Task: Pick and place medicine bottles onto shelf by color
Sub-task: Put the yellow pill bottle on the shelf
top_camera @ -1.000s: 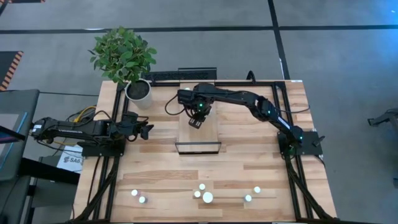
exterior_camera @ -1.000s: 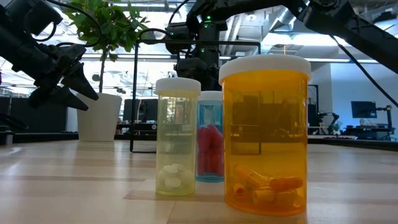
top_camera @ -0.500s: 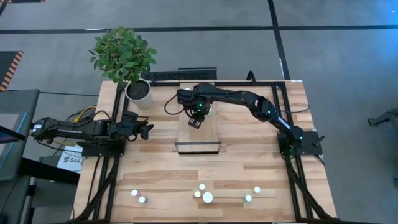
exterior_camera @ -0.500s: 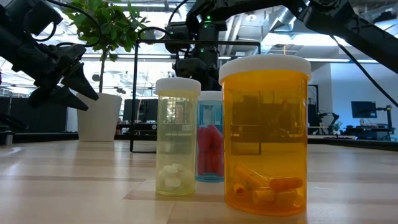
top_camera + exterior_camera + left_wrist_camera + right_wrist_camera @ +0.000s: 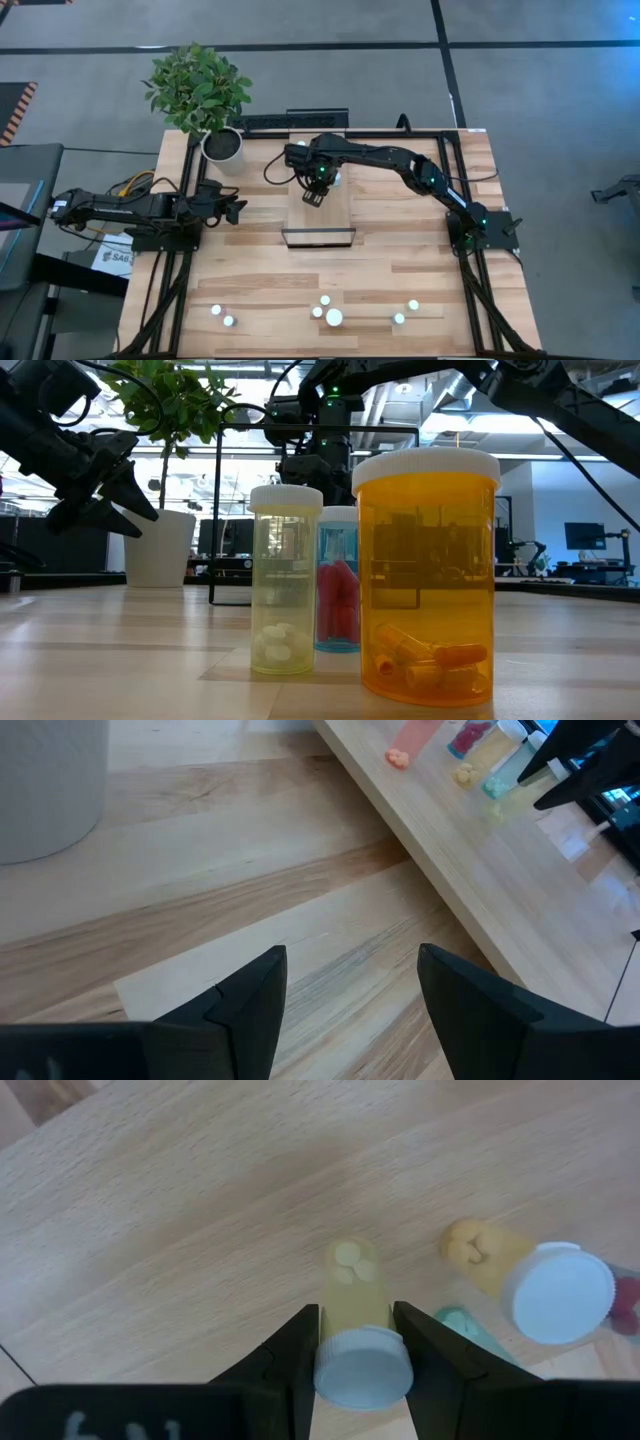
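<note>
- Right now, right gripper [image 5: 355,1342] is over the shelf [image 5: 318,205] near mid-table, fingers [image 5: 296,1350] pinched on a pale yellow bottle [image 5: 357,1340] just under its white cap; bottle stands upright on the shelf board.
- On the shelf just beside it: an orange-yellow bottle [image 5: 520,1275] with white cap, a teal bottle [image 5: 465,1328] partly hidden behind the right finger, a sliver of red at the frame edge.
- Left wrist view shows the same shelf from the side, bottles in a row at its far end: pink bottle [image 5: 415,734], red one [image 5: 470,735], yellow one [image 5: 490,753], teal one [image 5: 503,777].
- Left gripper [image 5: 232,210] hovers over the table's left part, well apart from the shelf, fingers [image 5: 248,1003] about half open, nothing between them.
- Seven white-capped bottles stand along the table's near edge: two to the left [image 5: 221,315], a cluster of three with the bigger one [image 5: 333,317] in the middle, two to the right [image 5: 405,312].
- Low view: big orange bottle [image 5: 427,575] nearest, yellow bottle [image 5: 285,580] beside it, blue bottle [image 5: 338,580] with red contents behind.
- Potted plant [image 5: 205,95] at the far left corner of the table [image 5: 250,270].
</note>
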Robot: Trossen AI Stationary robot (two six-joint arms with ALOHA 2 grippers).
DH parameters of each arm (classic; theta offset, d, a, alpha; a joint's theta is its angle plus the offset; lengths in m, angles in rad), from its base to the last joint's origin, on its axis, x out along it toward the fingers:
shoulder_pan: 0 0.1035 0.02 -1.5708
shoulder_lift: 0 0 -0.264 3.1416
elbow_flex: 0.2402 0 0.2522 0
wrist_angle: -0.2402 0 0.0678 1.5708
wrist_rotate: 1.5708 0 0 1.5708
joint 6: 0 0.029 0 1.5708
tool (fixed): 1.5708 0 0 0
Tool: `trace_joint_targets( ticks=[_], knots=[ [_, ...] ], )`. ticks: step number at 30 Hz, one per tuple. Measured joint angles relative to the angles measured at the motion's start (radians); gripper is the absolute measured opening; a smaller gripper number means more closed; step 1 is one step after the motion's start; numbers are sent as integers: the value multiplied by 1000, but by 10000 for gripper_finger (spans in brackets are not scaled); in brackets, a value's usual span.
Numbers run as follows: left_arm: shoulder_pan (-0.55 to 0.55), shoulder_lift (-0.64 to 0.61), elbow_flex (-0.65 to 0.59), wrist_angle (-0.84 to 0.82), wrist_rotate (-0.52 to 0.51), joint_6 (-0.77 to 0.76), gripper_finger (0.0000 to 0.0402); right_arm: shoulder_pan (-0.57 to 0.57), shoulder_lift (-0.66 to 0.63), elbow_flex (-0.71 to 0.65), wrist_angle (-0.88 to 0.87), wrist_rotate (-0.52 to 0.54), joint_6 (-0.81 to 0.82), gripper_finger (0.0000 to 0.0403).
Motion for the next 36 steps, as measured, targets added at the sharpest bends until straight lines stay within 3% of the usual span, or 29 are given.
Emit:
trace_joint_targets(
  ticks=[36],
  knots=[
    [0,0,0,0,0,0,212,0,0,0,18,-18,-25,154]
  ],
)
